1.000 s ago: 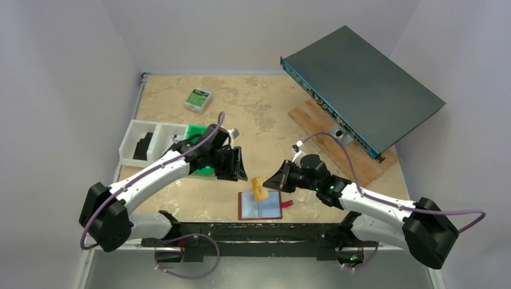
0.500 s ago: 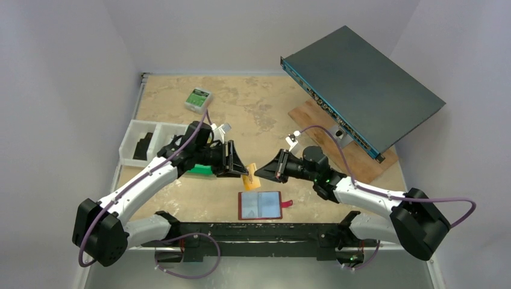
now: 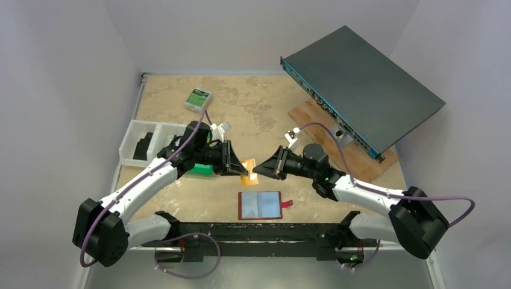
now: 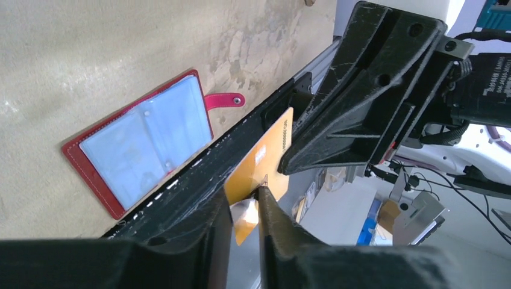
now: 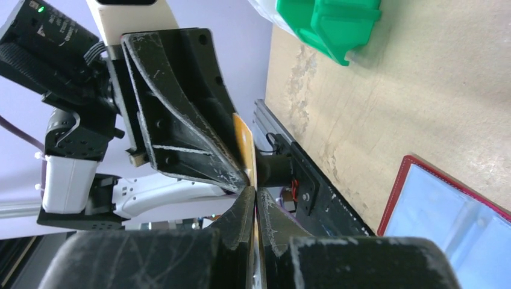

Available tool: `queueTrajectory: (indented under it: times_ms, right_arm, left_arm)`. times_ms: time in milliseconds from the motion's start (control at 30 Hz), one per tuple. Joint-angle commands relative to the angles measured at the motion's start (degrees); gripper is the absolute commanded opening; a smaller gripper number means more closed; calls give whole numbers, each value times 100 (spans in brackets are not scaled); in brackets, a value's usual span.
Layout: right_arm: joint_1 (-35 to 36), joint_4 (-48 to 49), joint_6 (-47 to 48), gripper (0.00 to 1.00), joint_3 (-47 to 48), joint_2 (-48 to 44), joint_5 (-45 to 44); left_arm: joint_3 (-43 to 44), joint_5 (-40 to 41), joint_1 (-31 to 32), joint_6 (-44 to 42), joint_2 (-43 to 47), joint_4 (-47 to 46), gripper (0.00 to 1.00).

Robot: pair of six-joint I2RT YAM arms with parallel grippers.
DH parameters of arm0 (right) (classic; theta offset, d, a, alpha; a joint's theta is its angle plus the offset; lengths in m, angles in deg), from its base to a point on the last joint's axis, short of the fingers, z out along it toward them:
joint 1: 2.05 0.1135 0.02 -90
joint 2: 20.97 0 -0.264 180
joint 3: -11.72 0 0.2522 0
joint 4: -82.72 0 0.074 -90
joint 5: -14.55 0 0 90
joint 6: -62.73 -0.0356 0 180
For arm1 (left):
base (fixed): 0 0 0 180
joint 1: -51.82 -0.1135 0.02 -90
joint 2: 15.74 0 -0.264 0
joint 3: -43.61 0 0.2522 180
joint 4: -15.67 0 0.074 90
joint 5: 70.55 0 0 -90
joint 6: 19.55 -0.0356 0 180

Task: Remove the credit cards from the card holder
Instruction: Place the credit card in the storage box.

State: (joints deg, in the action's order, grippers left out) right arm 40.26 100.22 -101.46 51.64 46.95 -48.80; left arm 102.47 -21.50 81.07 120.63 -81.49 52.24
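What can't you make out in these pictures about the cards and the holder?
- Cards remaining in the card holder: too small from the top; cloudy pockets in the left wrist view; cut off by the edge in the right wrist view.
- Print on the orange card: too small from the top, edge-on at the right wrist, blurred at the left wrist.
- Whether the left fingers clamp it: contact hidden between them.

Bright even light, blurred near foreground
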Motion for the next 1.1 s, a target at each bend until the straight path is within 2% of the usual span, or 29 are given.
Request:
queueTrajectory:
  times_ms: [0, 67, 100, 200, 300, 400, 500, 567, 633, 700, 900, 1067]
  right_arm:
    - [-9, 171, 46, 0, 247, 43, 79]
    - [-13, 82, 115, 0, 280, 65, 66]
    - [-13, 37, 153, 6, 297, 57, 51]
    - [-11, -338, 425, 35, 436, 22, -51]
    - [-13, -1171, 818, 66, 701, -86, -278]
    - [-19, -1712, 1082, 84, 881, -246, -422]
    - [-14, -2270, 1377, 91, 1058, -404, -742]
    - [-19, -2526, 1529, 92, 1137, -488, -869]
    - [-17, -2670, 1639, 92, 1165, -578, -919]
    - [-16, -2685, 1678, 92, 1124, -656, -925]
    - [-17, -2798, 1777, 92, 1093, -701, -876]
    - [-17, -2845, 1803, 92, 1047, -765, -872]
  left_arm:
    - [-29, -273, -43, 179, 60, -443, 10]
    - [-28, -266, -43, 177, 65, -432, 0]
    - [-20, -237, -47, 160, 77, -390, 0]
    - [75, -15, -43, -6, 133, -88, 0]
    - [388, 523, -48, -377, 183, 628, 0]
    - [930, 1363, -61, -863, 190, 1690, 0]
    - [1617, 2679, -80, -1315, 70, 2806, 0]
    - [2069, 3732, -91, -1570, -116, 3466, 0]
    - [2433, 4840, -138, -1742, -352, 3930, 0]
    - [2717, 5518, -198, -1889, -607, 4173, 0]
    - [3329, 6578, -436, -2201, -1606, 4324, 0]
    - [3762, 7038, -570, -2457, -2395, 4236, 0]
